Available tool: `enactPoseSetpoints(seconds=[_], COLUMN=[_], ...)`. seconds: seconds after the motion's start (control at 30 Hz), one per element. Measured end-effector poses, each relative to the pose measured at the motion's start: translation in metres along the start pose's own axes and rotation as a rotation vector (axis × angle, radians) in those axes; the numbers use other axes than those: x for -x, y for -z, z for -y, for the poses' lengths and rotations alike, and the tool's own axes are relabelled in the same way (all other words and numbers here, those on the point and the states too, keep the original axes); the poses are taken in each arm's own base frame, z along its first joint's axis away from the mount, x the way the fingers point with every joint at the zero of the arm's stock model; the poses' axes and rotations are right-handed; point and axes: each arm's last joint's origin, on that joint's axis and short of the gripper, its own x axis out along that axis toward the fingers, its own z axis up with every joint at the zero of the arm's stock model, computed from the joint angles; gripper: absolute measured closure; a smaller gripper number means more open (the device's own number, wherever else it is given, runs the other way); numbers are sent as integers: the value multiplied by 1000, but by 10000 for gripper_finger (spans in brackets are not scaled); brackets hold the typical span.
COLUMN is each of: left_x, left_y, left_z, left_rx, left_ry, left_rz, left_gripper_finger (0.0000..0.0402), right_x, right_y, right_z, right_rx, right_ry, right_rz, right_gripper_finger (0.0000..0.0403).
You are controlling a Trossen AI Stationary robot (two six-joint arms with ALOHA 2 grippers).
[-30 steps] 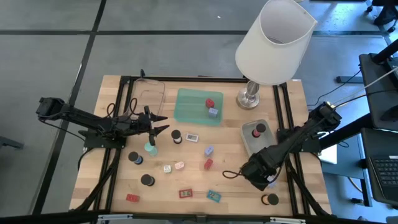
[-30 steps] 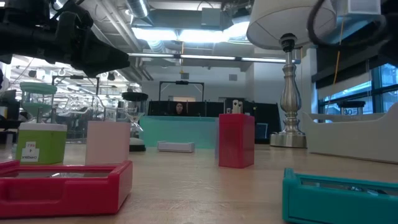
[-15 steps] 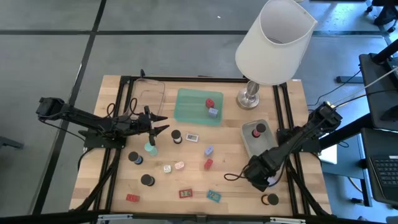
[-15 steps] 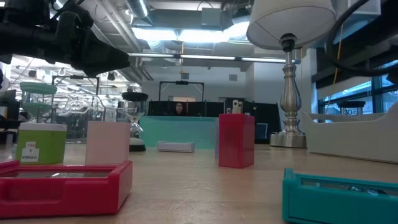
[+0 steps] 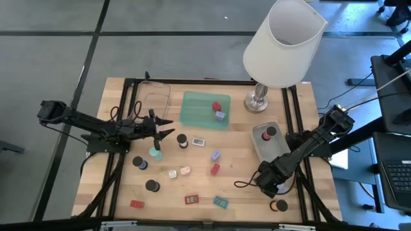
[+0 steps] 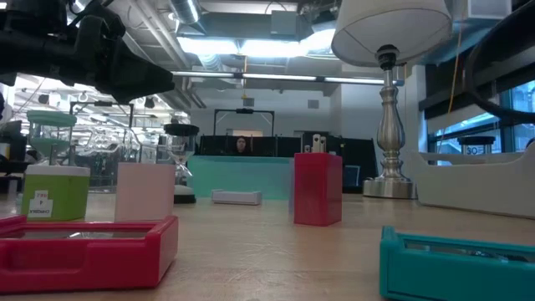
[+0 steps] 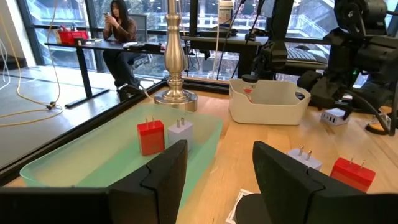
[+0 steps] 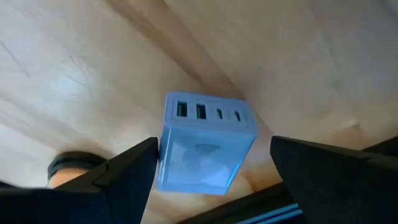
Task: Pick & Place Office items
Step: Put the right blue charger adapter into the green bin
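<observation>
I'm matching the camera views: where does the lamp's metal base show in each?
High view: lamp base at the table's far right, partly under the shade.
Low view: right of centre.
Left wrist view: beyond the green tray.
Right wrist view: not in it.
Shared landmark: grey tray beside it.

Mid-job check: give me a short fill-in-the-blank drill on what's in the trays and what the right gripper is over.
1. The green tray holds a lavender block and a ____ block.
2. The right gripper has its jaws apart around a ____ charger block with ports.
3. The grey tray sits beside the ____ base.
4. The left gripper hangs above the table with ____ between its fingers.

Missing words: red; blue; lamp's; nothing
</observation>
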Motion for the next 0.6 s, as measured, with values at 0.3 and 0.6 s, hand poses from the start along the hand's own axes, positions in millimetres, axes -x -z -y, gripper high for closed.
enactPoseSetpoints(seconds=[0.3,0.6], left_x=[0,0], left_y=[0,0], left_z=[0,0], left_rx=[0,20], left_ry=[0,0], left_rz=[0,0], left_gripper_finger=[222,222], right_x=[-3,-5], right_y=[5,9], right_z=[-2,-3], right_rx=[26,20], right_ry=[7,8], right_rz=[38,61], right_gripper_finger=[93,165])
